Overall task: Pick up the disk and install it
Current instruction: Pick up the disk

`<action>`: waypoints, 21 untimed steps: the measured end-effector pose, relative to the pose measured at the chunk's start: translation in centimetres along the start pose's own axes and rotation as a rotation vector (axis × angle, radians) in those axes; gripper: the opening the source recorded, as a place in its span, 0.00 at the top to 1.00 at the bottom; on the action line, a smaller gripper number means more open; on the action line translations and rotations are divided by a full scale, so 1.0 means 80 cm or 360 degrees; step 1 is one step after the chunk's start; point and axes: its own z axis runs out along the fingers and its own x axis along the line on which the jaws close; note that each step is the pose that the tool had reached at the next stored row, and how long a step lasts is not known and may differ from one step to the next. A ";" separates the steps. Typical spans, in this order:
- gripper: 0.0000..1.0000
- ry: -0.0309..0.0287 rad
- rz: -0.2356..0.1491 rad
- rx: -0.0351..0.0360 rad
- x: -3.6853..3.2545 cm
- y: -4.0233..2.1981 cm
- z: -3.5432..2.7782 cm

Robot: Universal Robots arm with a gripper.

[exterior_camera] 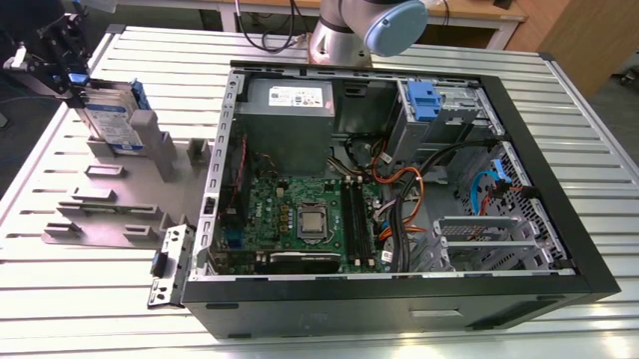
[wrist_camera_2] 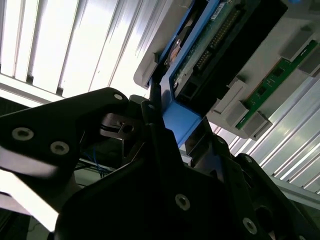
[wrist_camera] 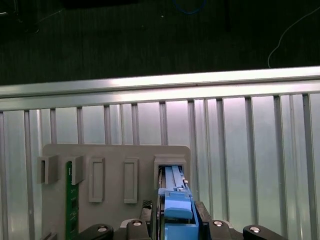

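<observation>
The disk (exterior_camera: pixel 112 116) stands on edge in a slot of the grey holder plate (exterior_camera: pixel 120 187) at the exterior view's left; it is silver with a white-and-blue label and blue rails. My gripper (exterior_camera: pixel 72 75) is at its upper end. In the first wrist view the black fingers (wrist_camera: pixel 201 215) press both sides of the disk's blue end tab (wrist_camera: pixel 176 205), and the rest of the disk sits in the holder slot (wrist_camera: pixel 172 162). The second wrist view shows the same blue tab (wrist_camera_2: pixel 181 120) between the fingers, with the disk's underside (wrist_camera_2: pixel 220 45) beyond.
The open computer case (exterior_camera: pixel 399 299) lies on the slatted metal table, with a grey drive bay carrying a blue bracket (exterior_camera: pixel 421 101) at its far right and a power supply (exterior_camera: pixel 284 105) beside it. A green memory stick (wrist_camera: pixel 70 200) stands in another holder slot. The arm's base (exterior_camera: pixel 349 34) is behind the case.
</observation>
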 end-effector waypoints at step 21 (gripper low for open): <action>0.64 -0.00001 -0.0003 0.0000 0.0000 0.0001 0.0000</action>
